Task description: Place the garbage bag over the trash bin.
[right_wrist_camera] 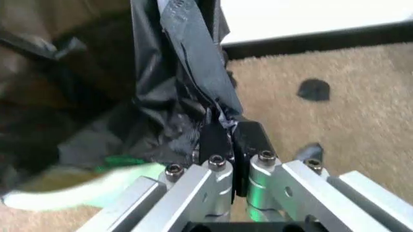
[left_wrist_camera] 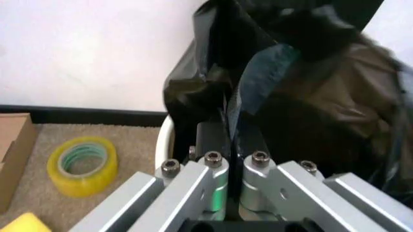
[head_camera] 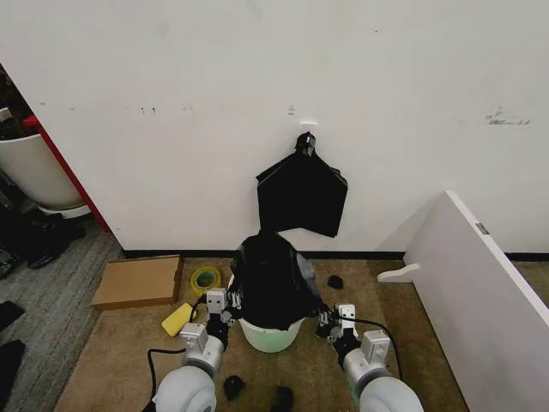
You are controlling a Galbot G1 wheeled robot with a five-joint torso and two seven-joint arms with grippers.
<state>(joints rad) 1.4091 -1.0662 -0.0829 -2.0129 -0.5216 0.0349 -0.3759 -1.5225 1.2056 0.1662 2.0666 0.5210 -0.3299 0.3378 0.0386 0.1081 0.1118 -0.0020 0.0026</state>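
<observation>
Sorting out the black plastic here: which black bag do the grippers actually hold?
The loose, crinkled glossy black garbage bag draped over the round white trash bin, pinched on both sides; the flat black bunch hangs untouched on the wall.

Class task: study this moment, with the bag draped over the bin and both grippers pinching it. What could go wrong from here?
1. The left gripper and right gripper each pinch a thin fold of the garbage bag; pulling apart could tear it.
2. The trash bin stands free on the carpet, so an uneven tug might tip it.
3. The bag's hem could ride up instead of seating.
</observation>
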